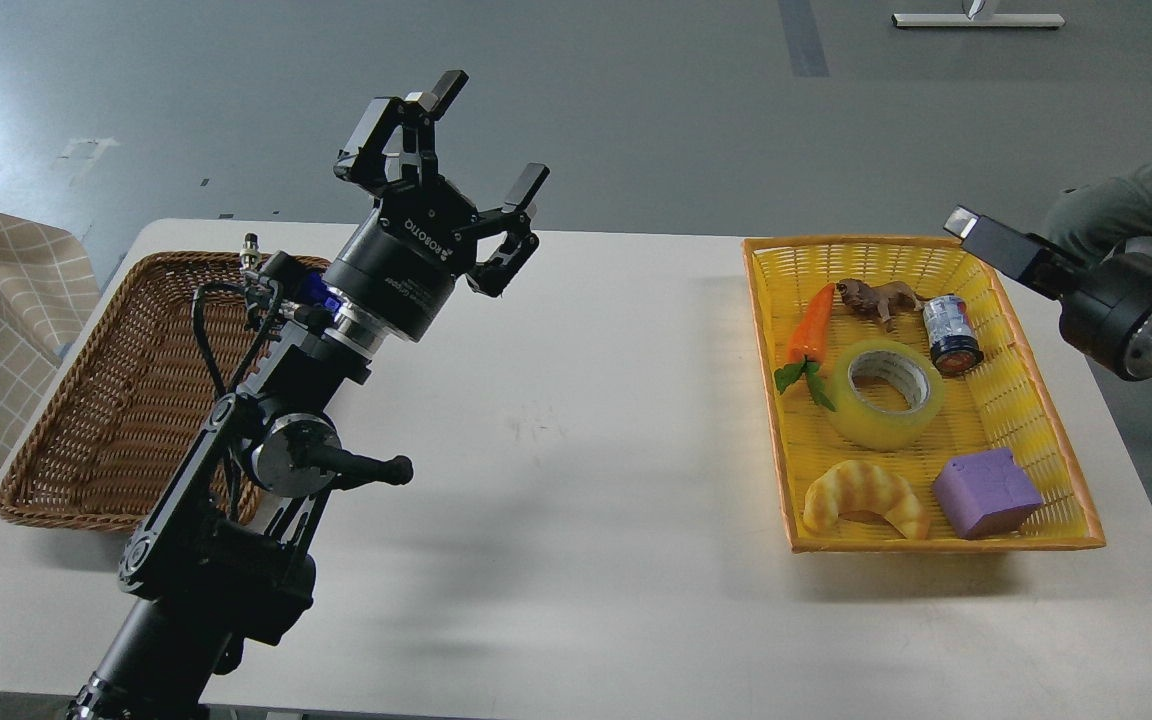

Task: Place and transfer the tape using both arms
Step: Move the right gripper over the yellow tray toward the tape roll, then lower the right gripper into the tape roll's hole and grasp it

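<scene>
Two baskets sit on the white bench [576,480]: a brown wicker one [86,420] at the left edge and a yellow one [1026,400] near the right edge. The tape [886,393] lies flat in the middle of the yellow basket, its whitish core facing up. Around it in the same basket are a carrot [811,330] just to its left, a small brown animal figure [878,297] and a can [951,335] toward the far side, a croissant [866,497] at the near side, and a purple block [986,492] in the near right corner.

The left gripper [481,150] is raised above the bench's left half, beside the wicker basket, pointing up and away; its fingers [526,185] are spread wide with nothing between them. The right gripper [996,245] comes in from the right edge, held above the far right corner of the yellow basket, apart from the tape. Only one flat finger shows clearly, so I cannot tell whether its fingers are spread or pressed together.
</scene>
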Tool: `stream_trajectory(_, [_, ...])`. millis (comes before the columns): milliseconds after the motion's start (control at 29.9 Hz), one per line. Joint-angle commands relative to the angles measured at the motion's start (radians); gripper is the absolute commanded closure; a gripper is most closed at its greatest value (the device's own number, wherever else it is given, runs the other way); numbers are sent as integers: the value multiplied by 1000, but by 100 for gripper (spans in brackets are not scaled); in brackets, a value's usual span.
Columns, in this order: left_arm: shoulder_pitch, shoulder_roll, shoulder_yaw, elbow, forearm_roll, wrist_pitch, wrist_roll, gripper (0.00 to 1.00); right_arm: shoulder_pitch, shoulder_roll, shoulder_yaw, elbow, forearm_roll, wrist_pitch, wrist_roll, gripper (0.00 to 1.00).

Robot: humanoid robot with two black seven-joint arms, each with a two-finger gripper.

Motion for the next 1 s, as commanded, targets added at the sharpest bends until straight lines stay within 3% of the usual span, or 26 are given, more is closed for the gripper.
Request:
stream_trajectory(0, [2,0,0,0,0,0,0,2,-4,-22,-1,-8,-1,0,12,0])
stream_trajectory(334, [1,0,0,-3,0,-2,-1,2,28,15,-124,-192,-9,0,12,0])
stream_trajectory(970, [1,0,-2,-5,0,-2,-1,2,125,32,-322,-287,-172,0,15,2])
